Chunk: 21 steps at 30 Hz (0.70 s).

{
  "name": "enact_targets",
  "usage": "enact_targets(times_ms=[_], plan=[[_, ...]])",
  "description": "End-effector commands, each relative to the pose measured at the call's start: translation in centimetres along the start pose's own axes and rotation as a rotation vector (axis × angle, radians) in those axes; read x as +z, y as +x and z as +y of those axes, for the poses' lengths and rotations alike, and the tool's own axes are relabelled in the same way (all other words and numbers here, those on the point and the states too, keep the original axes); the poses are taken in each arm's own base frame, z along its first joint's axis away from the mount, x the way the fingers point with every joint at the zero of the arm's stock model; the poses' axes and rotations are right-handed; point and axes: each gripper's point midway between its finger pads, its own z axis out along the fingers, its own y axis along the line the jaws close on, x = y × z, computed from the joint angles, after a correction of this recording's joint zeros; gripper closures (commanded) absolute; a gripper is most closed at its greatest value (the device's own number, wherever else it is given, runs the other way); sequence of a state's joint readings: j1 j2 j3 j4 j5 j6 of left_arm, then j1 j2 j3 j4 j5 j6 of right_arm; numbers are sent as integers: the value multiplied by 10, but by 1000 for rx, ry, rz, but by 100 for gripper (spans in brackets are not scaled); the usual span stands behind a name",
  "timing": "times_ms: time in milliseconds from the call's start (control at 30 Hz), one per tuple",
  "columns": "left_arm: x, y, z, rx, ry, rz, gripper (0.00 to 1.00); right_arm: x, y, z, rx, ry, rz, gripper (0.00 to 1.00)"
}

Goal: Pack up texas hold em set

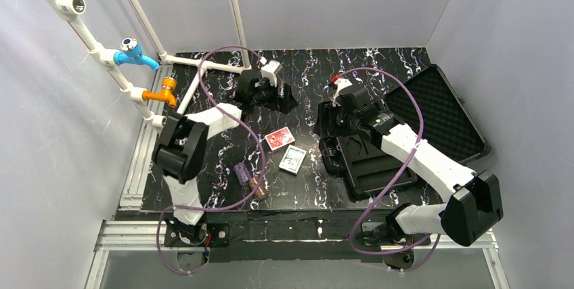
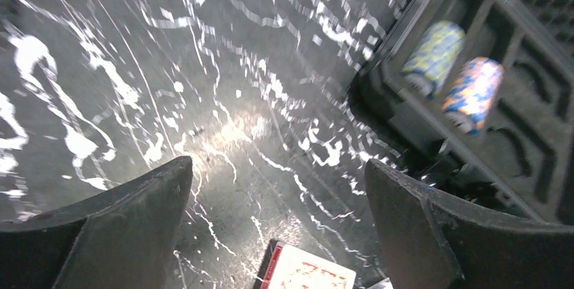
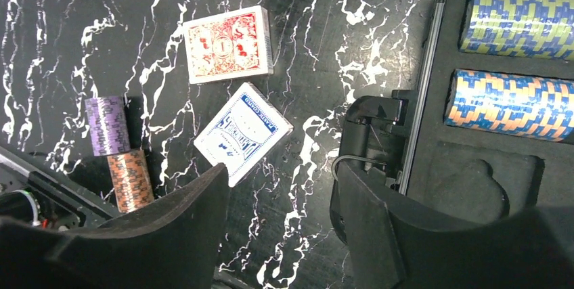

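On the black, white-veined marble-pattern worktop [image 1: 304, 65], a short purple cylindrical chip stack [image 3: 107, 125] lies end to end with a brown chip stack [image 3: 132, 179]. The left claw [image 2: 277, 167] hangs wide open and empty above bare worktop. A red card deck [image 3: 229, 44] and a blue-white card deck [image 3: 242, 132] lie just beside each other. The right claw [image 3: 281, 170], parted and empty, hovers at the near edge of the open black hard plastic case [image 1: 440, 109]. Its foam holds a green-blue chip stack [image 3: 518, 25] and an orange-blue chip stack [image 3: 511, 105].
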<state>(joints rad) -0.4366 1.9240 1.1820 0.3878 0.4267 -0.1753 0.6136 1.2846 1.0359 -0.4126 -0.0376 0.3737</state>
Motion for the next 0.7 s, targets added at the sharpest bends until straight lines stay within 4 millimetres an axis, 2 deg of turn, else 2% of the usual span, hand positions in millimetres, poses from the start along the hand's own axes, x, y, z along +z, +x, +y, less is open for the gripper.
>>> enact_targets(times_ms=[0, 67, 167, 233, 333, 533, 667], plan=[[-54, -83, -25, 104, -39, -209, 2, -2, -2, -2, 43, 72, -29, 28], [-71, -96, -33, 134, -48, -249, 2, 1, 1, -1, 69, 93, -22, 18], [-103, -112, -38, 134, -108, -302, 2, 5, 7, 1, 94, 142, -8, 11], [-124, -119, -35, 100, -179, -302, 2, 8, 11, 3, 113, 172, -3, 8], [-155, -119, -32, 85, -280, -260, 2, 13, 14, 10, 151, 199, 0, 3], [-220, -120, -18, 119, -504, -254, 2, 28, 24, 30, 193, 265, 4, 2], [-263, -123, 6, 103, -721, -338, 2, 45, 31, 37, 254, 334, 36, 2]])
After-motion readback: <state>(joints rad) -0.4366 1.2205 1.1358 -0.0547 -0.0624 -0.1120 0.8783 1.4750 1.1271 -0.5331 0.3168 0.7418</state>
